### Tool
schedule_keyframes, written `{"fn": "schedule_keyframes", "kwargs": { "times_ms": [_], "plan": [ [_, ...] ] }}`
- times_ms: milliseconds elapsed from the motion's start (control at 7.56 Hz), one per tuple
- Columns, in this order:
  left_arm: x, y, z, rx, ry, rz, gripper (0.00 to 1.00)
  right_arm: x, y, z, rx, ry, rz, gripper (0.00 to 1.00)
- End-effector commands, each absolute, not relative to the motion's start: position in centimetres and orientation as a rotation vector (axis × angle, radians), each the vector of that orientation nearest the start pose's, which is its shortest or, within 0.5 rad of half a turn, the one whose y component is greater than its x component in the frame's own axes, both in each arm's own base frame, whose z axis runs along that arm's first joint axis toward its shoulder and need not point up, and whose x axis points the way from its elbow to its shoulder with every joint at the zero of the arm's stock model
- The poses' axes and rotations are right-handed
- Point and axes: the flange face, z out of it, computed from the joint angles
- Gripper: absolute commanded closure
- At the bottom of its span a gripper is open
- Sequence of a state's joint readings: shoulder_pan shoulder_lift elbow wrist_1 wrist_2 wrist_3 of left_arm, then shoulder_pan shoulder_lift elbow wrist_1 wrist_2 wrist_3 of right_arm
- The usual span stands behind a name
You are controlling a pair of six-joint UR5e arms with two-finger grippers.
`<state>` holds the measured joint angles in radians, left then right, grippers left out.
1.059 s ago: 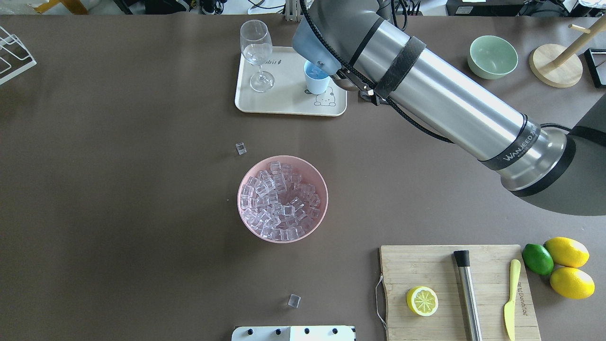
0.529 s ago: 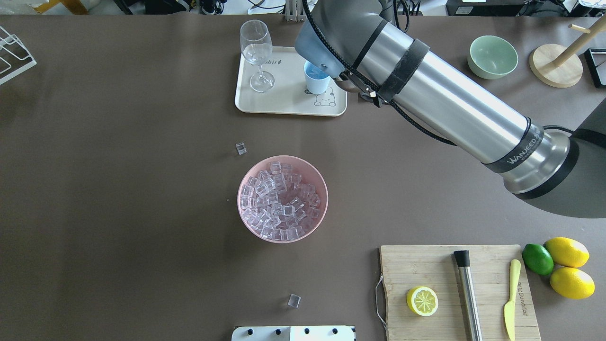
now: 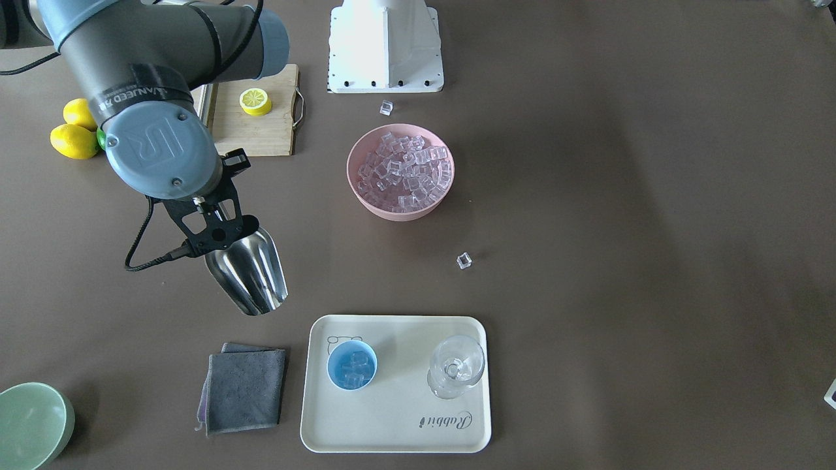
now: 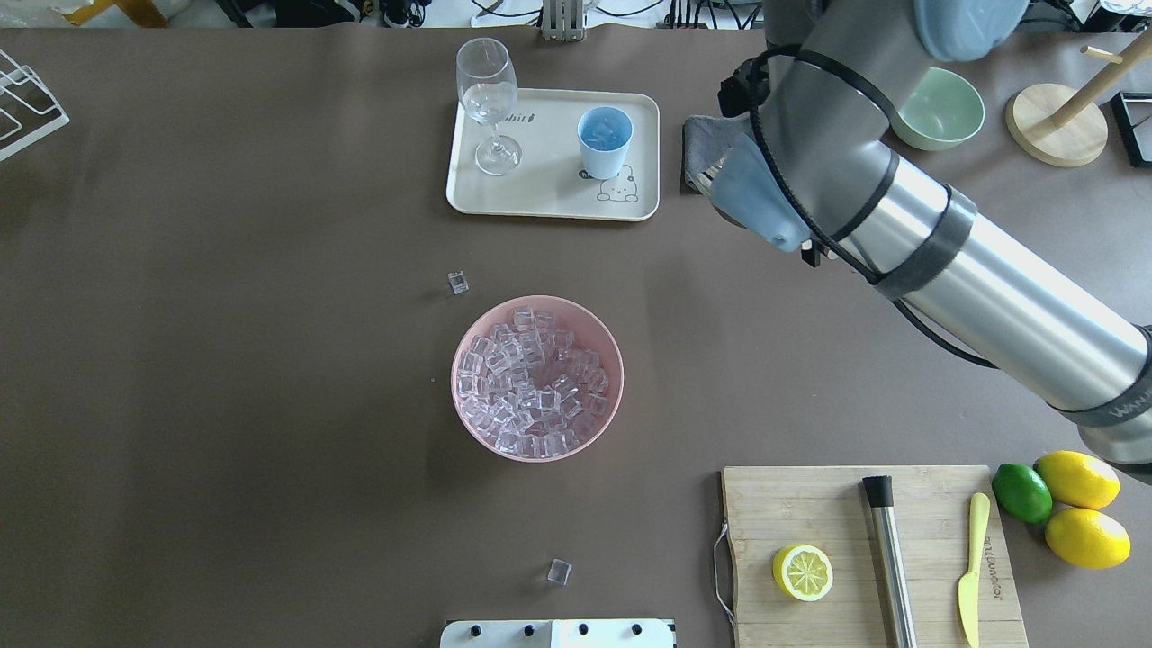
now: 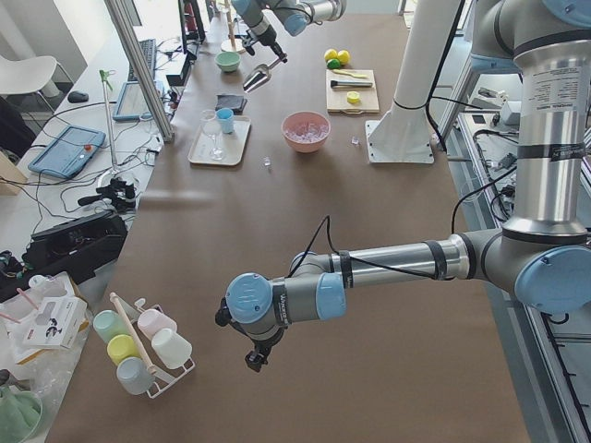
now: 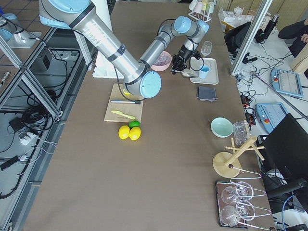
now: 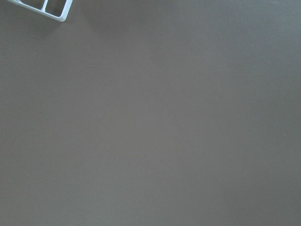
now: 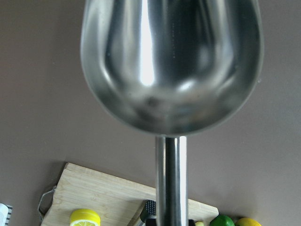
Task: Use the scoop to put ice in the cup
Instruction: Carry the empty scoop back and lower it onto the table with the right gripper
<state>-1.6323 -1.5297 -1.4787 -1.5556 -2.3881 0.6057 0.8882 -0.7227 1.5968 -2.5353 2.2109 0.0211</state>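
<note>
Starting with the front-facing view, the right gripper (image 3: pixel 219 228) sits left of centre, its fingers closed tight on the handle of the scoop (image 3: pixel 251 277). The shiny trough points toward the lower right of the frame. Below it, in the lower middle, the cup (image 3: pixel 352 365) stands at the left end of a cream tray (image 3: pixel 392 424) with a few cubes of ice (image 3: pixel 354 372) inside. A stemmed glass (image 3: pixel 456 367) stands at the tray's right end. More ice fills a pink bowl (image 3: pixel 369 196) in the upper middle, and a folded grey cloth (image 3: pixel 245 388) lies just left of the tray.

From overhead, the cup is in the upper middle, well apart from the right arm, which hides most of the scoop.

In the exterior left view, the left gripper (image 5: pixel 256 358) hangs over bare table (image 5: pixel 185 240) at lower centre (too small to tell whether its fingers are apart or together).

On the right wrist view, the scoop's trough fills the top and its handle runs down to the bottom edge. A cutting board (image 8: pixel 113 193) with a lemon half (image 8: pixel 85 217) shows at lower left.

On the left wrist view, only brown table shows, with a white rack (image 7: pixel 54 9) corner at upper left.
</note>
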Motion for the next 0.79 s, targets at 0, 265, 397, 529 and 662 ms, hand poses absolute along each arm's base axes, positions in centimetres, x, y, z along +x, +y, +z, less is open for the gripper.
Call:
{"fn": "schedule_keyframes", "kwargs": {
  "times_ms": [0,265,397,529,662],
  "plan": [
    [-9.2,-45.7,71.1,0.013,0.842,0.249,0.01,-29.7,-48.7,29.5,-0.295,-0.587,-0.474,1.00],
    [-9.1,-45.9,70.8,-0.040,0.840,0.124,0.01,-27.1,-44.8,33.8,-0.307,-0.664,-0.275,1.00],
    [-9.0,-46.2,70.4,-0.056,0.837,0.077,0.01,-26.8,-44.2,36.1,-0.302,-0.688,-0.195,1.00],
    [-9.0,-47.1,69.1,-0.052,0.830,0.048,0.01,-27.1,-43.8,38.5,-0.289,-0.712,-0.111,1.00],
    [-9.1,-47.2,69.0,-0.056,0.828,0.035,0.01,-28.5,-43.4,40.4,-0.282,-0.735,-0.054,1.00]
  ]
}}
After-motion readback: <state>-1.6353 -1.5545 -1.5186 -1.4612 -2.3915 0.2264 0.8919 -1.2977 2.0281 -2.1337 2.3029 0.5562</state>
